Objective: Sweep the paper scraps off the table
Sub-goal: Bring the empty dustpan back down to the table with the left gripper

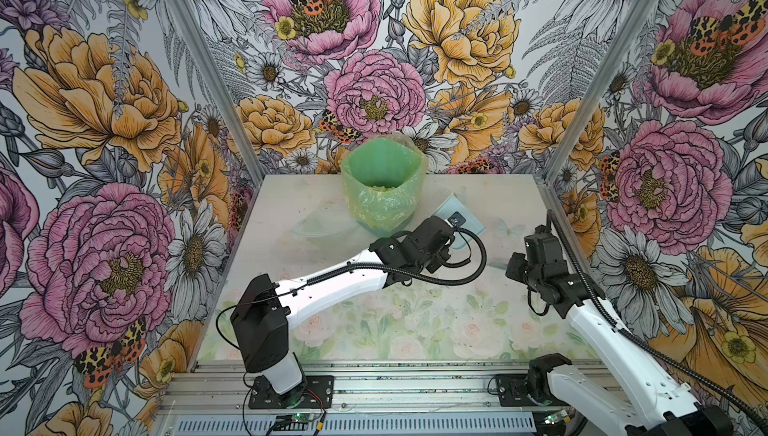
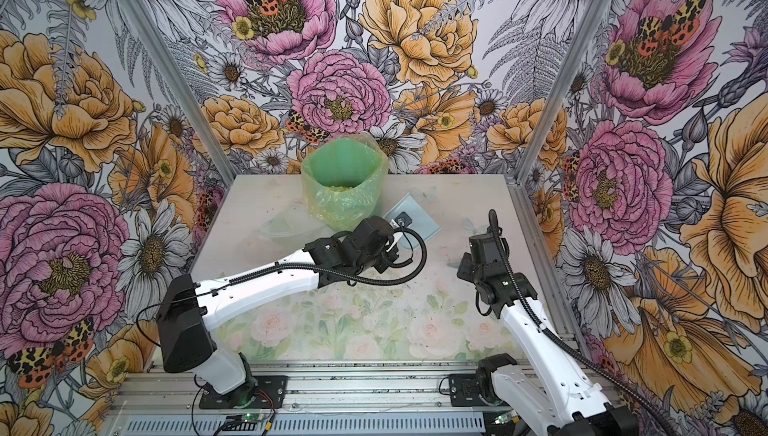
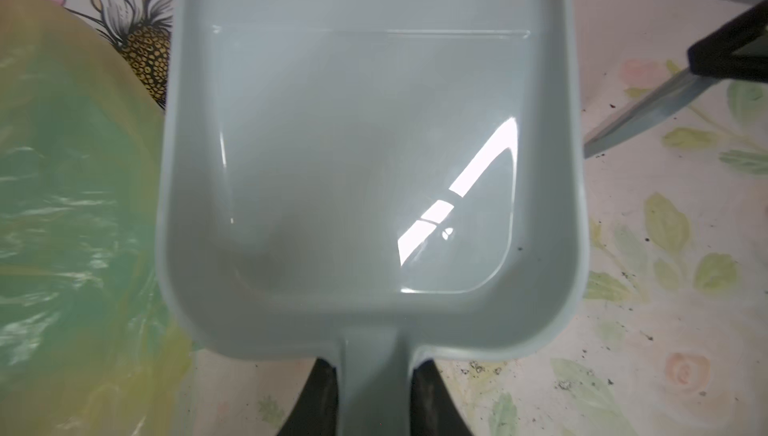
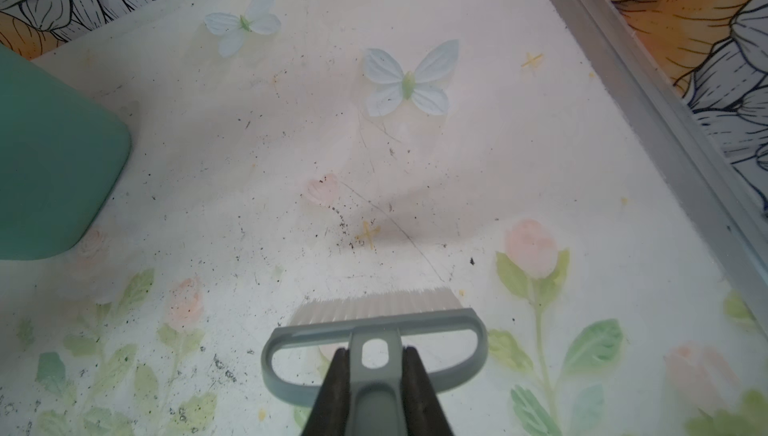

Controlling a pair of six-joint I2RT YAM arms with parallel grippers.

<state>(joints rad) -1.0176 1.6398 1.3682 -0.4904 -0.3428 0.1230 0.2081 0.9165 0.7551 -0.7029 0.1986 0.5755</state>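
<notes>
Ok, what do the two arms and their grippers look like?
The left arm and right arm have white tapered shells and black blocky joints, with black corrugated cable looped outside. The left gripper and right gripper have dark, matte, wedge-shaped fingers.

Through both top views I'm looking down from high at the front, facing the back wall (image 1: 374, 38) and taking in the whole table (image 1: 274, 255). My left wrist camera is sitting close over the dustpan (image 3: 365, 155), my right one is peering low past the brush (image 4: 374, 325); both are catching the bin (image 3: 62, 205).
</notes>
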